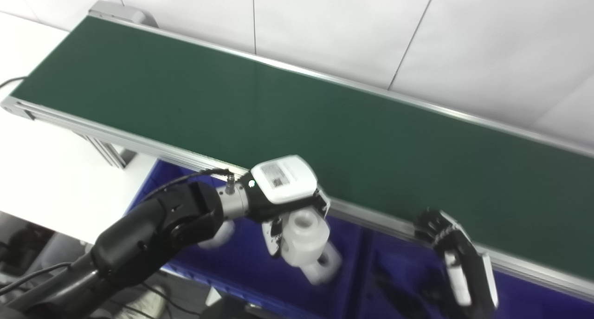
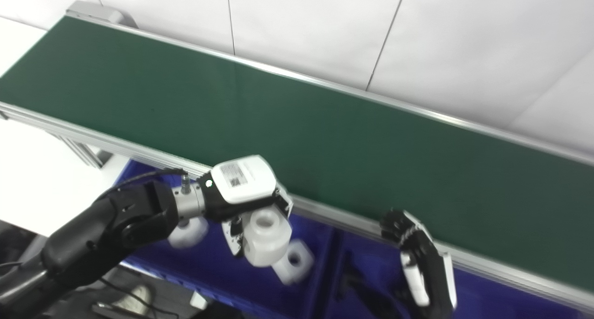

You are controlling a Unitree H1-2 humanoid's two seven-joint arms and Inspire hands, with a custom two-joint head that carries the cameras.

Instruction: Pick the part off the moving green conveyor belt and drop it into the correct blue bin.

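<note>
Two white parts already lie in the left bin below the belt. Above them, the left hand is clamped on a third part, seemingly poised to drop it in. Right hand waits at the belt's near edge, fingers loosely curled, holding nothing.

No legible text, brand, number or sign is present. The only printed item is a small grey rectangular label on the white plastic back cover of the left hand; its print is too blurred to read.
</note>
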